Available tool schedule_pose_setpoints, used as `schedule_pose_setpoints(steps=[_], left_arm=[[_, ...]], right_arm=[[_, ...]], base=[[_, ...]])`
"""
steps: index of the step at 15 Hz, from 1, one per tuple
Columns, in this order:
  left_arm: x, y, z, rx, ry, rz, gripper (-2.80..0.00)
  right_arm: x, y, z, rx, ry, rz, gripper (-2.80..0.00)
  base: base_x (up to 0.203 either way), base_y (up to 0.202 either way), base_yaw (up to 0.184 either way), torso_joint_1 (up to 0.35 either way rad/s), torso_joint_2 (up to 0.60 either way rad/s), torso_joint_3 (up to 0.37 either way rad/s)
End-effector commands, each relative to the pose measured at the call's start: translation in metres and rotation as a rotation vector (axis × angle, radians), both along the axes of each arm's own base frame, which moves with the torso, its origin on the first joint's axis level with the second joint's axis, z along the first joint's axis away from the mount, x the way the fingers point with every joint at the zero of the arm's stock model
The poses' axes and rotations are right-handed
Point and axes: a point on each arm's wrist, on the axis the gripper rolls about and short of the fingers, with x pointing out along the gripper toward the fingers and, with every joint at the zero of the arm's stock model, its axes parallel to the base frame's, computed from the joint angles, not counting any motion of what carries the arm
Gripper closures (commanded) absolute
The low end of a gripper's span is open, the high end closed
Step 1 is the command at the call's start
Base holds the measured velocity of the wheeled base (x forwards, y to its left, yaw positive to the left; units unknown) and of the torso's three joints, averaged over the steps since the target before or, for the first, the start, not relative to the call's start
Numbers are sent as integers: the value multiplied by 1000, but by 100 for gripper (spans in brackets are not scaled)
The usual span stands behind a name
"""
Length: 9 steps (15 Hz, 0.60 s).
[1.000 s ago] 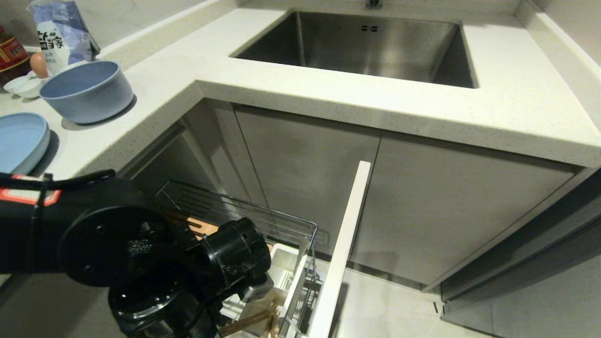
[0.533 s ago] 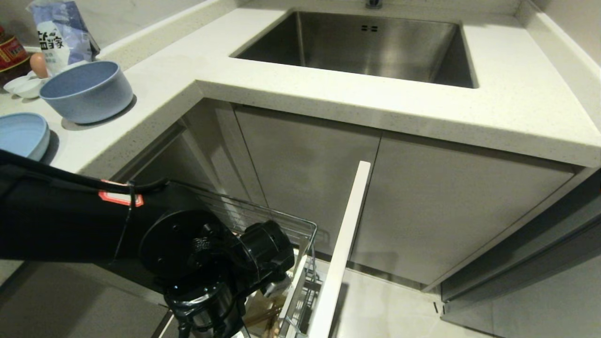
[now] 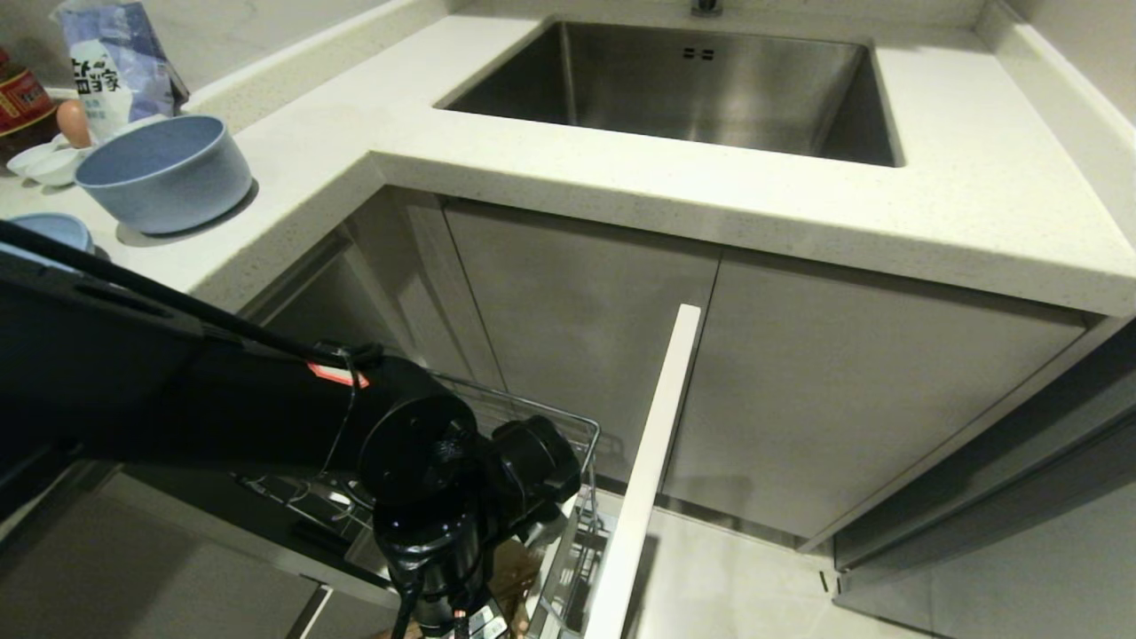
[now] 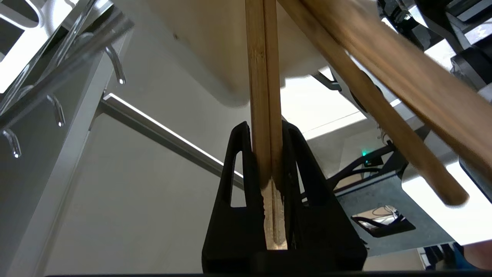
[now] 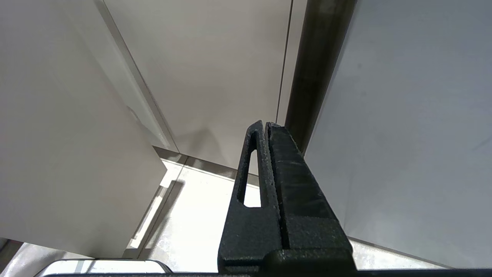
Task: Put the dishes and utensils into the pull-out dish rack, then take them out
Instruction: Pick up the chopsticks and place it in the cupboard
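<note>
Over the last second our left arm has swung farther out over the rack (image 3: 568,497), now covering most of the plate (image 3: 53,229) on the table (image 3: 621,169); the bowl (image 3: 164,173) sits there untouched. Our left gripper (image 4: 268,154) has its fingers (image 4: 234,169) clamped on the chopsticks (image 4: 263,96), beside the rack's wires. We judge the chopsticks are being carried at the rack, loading or unloading we cannot tell. Our right gripper (image 5: 265,130) hangs parked by the cabinet, fingers closed on nothing.

bowl (image 3: 164,173) on counter (image 3: 621,191) | sink (image 3: 692,84) right | rack (image 3: 568,532) below
</note>
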Motion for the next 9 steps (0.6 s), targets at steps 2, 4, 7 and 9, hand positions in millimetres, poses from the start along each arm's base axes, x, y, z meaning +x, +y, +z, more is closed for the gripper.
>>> schedule_pose_setpoints(steps=[2, 4, 7, 9], left_arm=[[6, -3, -7, 14, 15, 6, 0], [7, -5, -10, 20, 20, 8, 0], [8, -6, -12, 25, 25, 8, 0], [8, -6, -12, 24, 24, 8, 0]], right_arm=[[2, 0, -6, 0, 22, 1, 0], [2, 0, -6, 0, 22, 1, 0], [2, 0, -6, 0, 22, 1, 0], [2, 0, -6, 0, 22, 1, 0]], base=[[0, 0, 0, 0, 0, 0], [0, 0, 0, 0, 0, 0], [0, 0, 0, 0, 0, 0], [0, 0, 0, 0, 0, 0]])
